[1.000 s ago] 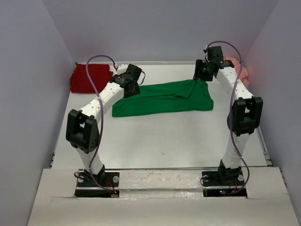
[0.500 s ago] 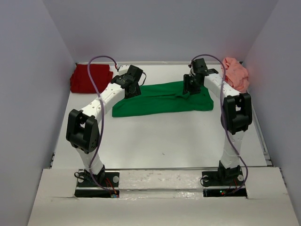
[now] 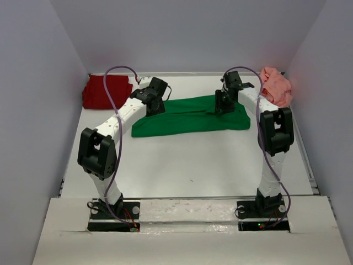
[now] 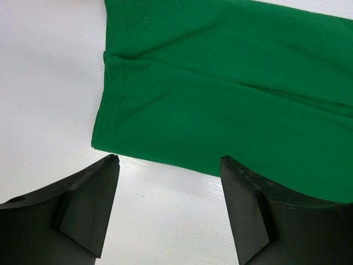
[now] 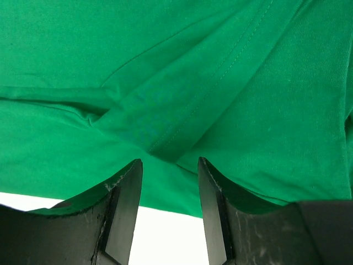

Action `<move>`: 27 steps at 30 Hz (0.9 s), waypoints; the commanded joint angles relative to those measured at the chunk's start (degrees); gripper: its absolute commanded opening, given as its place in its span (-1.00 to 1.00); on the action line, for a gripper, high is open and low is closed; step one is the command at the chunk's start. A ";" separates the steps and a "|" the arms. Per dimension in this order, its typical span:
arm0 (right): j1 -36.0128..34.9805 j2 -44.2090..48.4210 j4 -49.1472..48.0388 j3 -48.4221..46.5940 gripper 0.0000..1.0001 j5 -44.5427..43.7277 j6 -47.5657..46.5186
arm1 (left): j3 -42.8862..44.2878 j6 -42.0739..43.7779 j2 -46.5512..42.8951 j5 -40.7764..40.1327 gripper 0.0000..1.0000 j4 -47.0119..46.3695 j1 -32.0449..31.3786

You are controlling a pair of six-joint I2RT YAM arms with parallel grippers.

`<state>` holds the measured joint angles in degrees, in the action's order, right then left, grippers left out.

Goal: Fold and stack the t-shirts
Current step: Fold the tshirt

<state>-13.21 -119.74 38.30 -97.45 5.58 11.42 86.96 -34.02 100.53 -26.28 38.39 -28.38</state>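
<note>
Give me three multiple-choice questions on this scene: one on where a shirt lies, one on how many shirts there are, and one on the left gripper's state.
1. Where is the red shirt?
A. far left corner of the table
B. far right corner
C. centre

2. How many shirts are in view?
A. two
B. three
C. four

3. The left gripper is:
A. open at the edge of the green shirt
B. shut on a sleeve
C. shut on a collar

Answers:
1 A, it lies at the back by the left wall.
2 B, the red one, the green one and a pink shirt.
3 A, its fingers stand wide apart with nothing pinched between them.
</note>
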 commanded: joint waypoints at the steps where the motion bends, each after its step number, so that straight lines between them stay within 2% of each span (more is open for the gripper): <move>1: -0.06 -1.19 -2.88 0.07 0.00 -0.40 0.09 | -0.30 0.89 -2.71 -1.14 0.65 -0.51 0.34; 14: -0.59 -4.09 -3.32 -1.95 -0.09 1.62 0.36 | -1.79 1.24 -3.41 -0.88 0.65 -1.21 0.87; 22: -2.43 -4.80 -3.41 -3.01 -0.66 -0.83 -0.26 | -2.67 1.41 -2.71 -0.09 0.65 -2.18 0.96; 27: -3.83 -4.53 -3.32 -4.24 -0.83 -3.12 -1.05 | -3.63 1.41 -2.53 0.71 0.65 -2.71 0.96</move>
<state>-15.05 -124.14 36.88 -98.54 4.62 11.40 84.55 -33.39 100.42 -25.45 36.49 -27.59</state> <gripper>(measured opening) 0.103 0.829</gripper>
